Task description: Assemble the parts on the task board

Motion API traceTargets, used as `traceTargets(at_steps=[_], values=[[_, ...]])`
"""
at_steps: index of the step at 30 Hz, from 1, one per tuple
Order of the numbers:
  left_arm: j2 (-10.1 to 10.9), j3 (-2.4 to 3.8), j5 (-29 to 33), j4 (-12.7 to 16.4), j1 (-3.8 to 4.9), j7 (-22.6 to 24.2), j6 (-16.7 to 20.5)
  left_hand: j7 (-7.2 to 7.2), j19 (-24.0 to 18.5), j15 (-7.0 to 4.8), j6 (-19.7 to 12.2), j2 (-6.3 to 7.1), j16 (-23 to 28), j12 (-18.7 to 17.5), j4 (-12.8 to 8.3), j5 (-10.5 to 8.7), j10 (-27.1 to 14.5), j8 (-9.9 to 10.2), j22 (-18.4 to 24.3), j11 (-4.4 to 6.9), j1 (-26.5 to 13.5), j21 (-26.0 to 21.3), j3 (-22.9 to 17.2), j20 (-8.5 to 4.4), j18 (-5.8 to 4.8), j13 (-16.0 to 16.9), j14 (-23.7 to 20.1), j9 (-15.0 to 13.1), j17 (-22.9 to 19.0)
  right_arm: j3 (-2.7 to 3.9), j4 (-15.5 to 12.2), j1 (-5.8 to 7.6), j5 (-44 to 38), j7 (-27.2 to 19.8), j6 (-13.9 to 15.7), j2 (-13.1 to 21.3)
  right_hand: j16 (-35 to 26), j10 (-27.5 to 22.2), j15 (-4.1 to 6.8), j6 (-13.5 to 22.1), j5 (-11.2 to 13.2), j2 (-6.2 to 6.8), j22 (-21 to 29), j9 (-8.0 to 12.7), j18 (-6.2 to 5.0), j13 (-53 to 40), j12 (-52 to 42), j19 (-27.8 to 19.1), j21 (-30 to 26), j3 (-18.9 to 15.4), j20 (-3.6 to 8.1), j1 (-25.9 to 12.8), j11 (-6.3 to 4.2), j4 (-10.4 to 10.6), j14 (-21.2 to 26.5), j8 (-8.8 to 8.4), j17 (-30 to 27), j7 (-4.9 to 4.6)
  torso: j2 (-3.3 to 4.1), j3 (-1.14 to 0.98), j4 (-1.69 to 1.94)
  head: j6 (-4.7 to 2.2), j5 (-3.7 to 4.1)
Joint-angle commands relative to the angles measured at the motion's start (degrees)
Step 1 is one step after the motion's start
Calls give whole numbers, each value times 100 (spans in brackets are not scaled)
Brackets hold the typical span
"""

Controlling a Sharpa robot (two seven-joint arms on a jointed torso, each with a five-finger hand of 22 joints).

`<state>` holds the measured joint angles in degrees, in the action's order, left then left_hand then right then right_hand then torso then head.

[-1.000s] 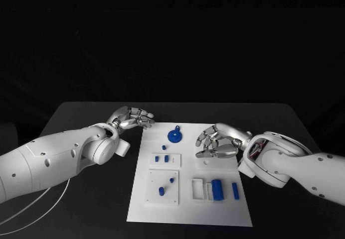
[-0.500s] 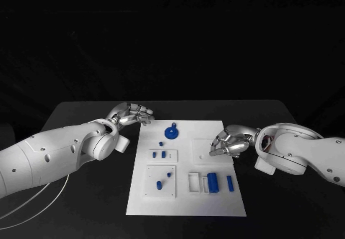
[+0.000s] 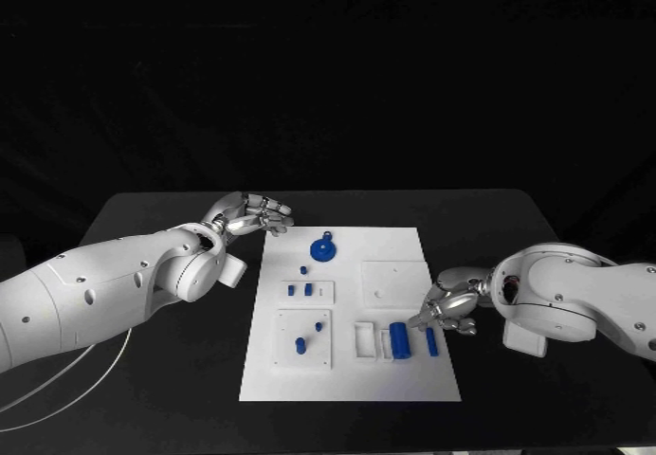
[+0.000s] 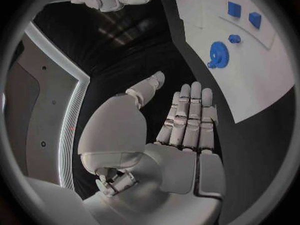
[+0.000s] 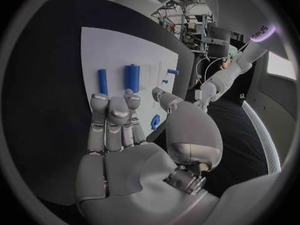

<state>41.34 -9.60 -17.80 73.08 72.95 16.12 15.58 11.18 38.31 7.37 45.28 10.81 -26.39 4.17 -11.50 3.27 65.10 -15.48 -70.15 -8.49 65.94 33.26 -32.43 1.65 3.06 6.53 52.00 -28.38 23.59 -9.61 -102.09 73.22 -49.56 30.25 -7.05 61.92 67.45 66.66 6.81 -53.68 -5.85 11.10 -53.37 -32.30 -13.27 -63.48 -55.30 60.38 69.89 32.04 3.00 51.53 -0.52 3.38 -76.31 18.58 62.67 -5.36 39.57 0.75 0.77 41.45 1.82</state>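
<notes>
Black table [image 3: 151, 213], white board [image 3: 396, 245] lying flat in its middle. Blue parts scattered over the board: a gear [image 3: 322, 250] near the far edge, small blocks [image 3: 303, 288] in a raised frame below it, two pegs [image 3: 303, 341] in another frame, then a thick cylinder [image 3: 398, 338] and a thin rod [image 3: 430, 342] near the right edge.

Left hand [image 3: 253, 214] off the board beside its far left corner, fingers straight and apart, holding nothing. Right hand [image 3: 448, 306] at the board's right edge, well above the rod, fingers loosely bent, nothing between them.

Likely next: closing on the rod or the cylinder. Risks, as a guess: the two lie close together, so wide fingers could nudge the cylinder and roll it out of place; a push against the edge could shift the whole board, unheld by the left hand; a thin rod could slip from a loose pinch.
</notes>
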Motion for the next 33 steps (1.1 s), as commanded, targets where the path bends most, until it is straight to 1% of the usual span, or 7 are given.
traceTargets(at_steps=[1,2,7,13,19,22,33], values=[[14,0,97,84,-3,61,-32,9,-7,35,-42,13,37,-5,64,-11,-42,-37,-15,-12,-86,-33,12,29,107,-10,-8,9,16,-101,-22,-4,-178,345,-120,-40,46,7,21,-53,256,63,-18,-12,-173,-39,-53,27,45,38,55,-110,-29,119,27,-10,19,-32,-15,16,-3,30,7],[14,0,97,99,-3,67,-33,9,-7,35,-43,17,38,-5,69,-13,-41,-37,-16,-12,-90,-34,14,30,107,-10,-7,9,18,-131,-5,-5,-205,341,-75,-84,58,4,19,-48,277,108,-24,-16,-173,-56,-58,31,48,71,64,-144,-27,192,30,-21,26,-29,-16,23,-9,38,10],[6,0,97,125,-3,82,-44,10,-7,35,-48,55,51,-5,117,-19,-43,-43,-28,-13,-128,-42,28,30,109,-11,-6,11,35,-298,8,-7,-364,321,149,-224,78,-1,15,-24,302,239,-43,-28,-173,-92,-63,38,59,109,84,-217,-23,357,38,-48,38,-38,2,16,-4,45,10],[32,0,98,142,-3,82,-54,10,-7,35,-50,60,54,-5,128,-20,-44,-43,-30,-13,-136,-44,31,30,109,-12,-6,11,38,-333,128,-26,-523,326,236,-364,81,-3,13,-10,302,287,-47,-30,-172,-98,-63,38,60,99,87,-253,-19,405,41,-58,40,-39,11,14,0,52,1],[39,0,100,162,-3,79,-68,11,-8,36,-57,79,66,-5,176,-21,-47,-47,-40,-14,-171,-52,43,30,111,-13,-6,13,53,-361,214,-162,-608,322,355,-529,90,-18,7,32,302,402,-59,-33,-173,-118,-60,23,61,-8,93,-382,-14,545,53,-87,46,-48,18,16,-8,70,-16],[45,0,100,179,-3,76,-75,11,-9,36,-58,80,67,-5,182,-21,-48,-47,-42,-14,-175,-54,44,30,111,-14,-7,13,55,-363,245,-218,-683,311,510,-590,91,-27,4,55,301,415,-66,-36,-173,-127,-55,13,60,-42,101,-381,-10,585,59,-102,48,-52,15,18,-6,69,-31],[71,0,100,181,-3,65,-85,11,-9,36,-62,81,72,-6,192,-21,-50,-47,-45,-14,-177,-56,45,30,112,-14,-8,14,60,-364,291,-229,-685,294,549,-760,94,-30,2,58,300,413,-76,-47,-173,-141,-55,6,63,-72,112,-332,-9,623,64,-108,49,-54,14,24,-5,97,-46]])
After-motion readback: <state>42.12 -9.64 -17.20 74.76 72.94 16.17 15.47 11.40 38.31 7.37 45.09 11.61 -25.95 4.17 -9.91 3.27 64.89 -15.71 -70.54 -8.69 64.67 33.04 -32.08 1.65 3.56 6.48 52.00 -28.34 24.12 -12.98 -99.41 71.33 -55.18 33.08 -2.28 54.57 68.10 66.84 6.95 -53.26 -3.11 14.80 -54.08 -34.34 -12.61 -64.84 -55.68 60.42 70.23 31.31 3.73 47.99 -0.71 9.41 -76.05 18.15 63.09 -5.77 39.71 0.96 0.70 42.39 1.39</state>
